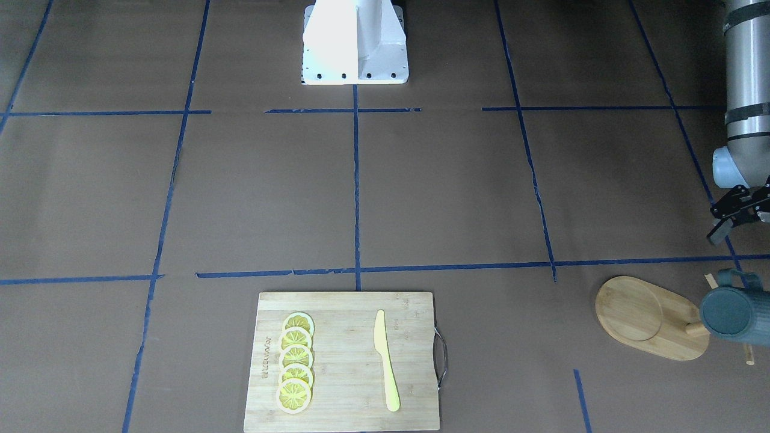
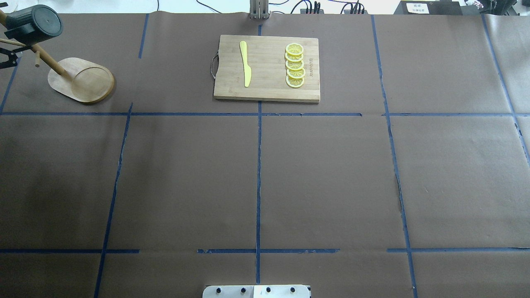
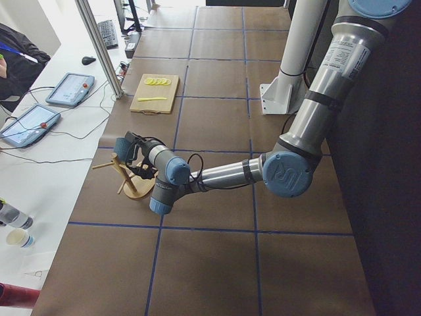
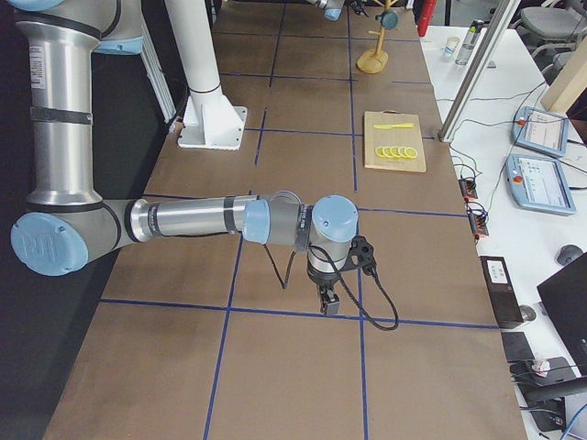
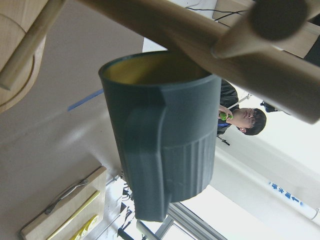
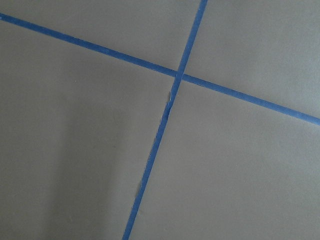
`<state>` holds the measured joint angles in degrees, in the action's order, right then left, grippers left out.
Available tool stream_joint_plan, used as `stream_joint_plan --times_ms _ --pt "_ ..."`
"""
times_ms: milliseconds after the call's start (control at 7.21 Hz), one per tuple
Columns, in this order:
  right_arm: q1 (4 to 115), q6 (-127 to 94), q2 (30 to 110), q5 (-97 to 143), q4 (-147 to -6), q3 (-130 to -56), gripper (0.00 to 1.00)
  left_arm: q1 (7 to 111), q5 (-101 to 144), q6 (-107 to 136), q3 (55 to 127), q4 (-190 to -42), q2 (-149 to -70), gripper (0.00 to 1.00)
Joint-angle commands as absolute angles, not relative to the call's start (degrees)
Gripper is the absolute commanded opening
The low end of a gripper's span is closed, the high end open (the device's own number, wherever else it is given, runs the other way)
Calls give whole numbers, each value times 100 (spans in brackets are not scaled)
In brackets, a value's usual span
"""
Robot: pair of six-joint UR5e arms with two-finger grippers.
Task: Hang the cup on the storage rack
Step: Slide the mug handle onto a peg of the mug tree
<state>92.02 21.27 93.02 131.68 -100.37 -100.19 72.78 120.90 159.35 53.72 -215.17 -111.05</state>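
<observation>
Exterior front-facing: ribbed teal-grey cup hung on a thin round peg of the light bamboo rack, tipped sideways above the post end of the smooth oval base. Black left gripper near it, apart, jaws spread, holding nothing. Right gripper low over matte brown paper, well away; holding nothing, jaw opening impossible to tell.
</observation>
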Motion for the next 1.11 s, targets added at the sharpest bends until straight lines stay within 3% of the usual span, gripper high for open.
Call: stream_joint_plan --times_ms 0,416,971 --pt "9202 2127 9308 13175 -10037 -10020 100 7374 12776 15201 5981 -21516 -10813 100" --pt "9202 2118 9325 13184 -10037 -10011 100 7943 14766 12036 6170 -20958 -10434 100" --pt "9202 2118 9343 13192 -10037 -10011 100 8209 15108 8185 6170 -19675 -9898 100"
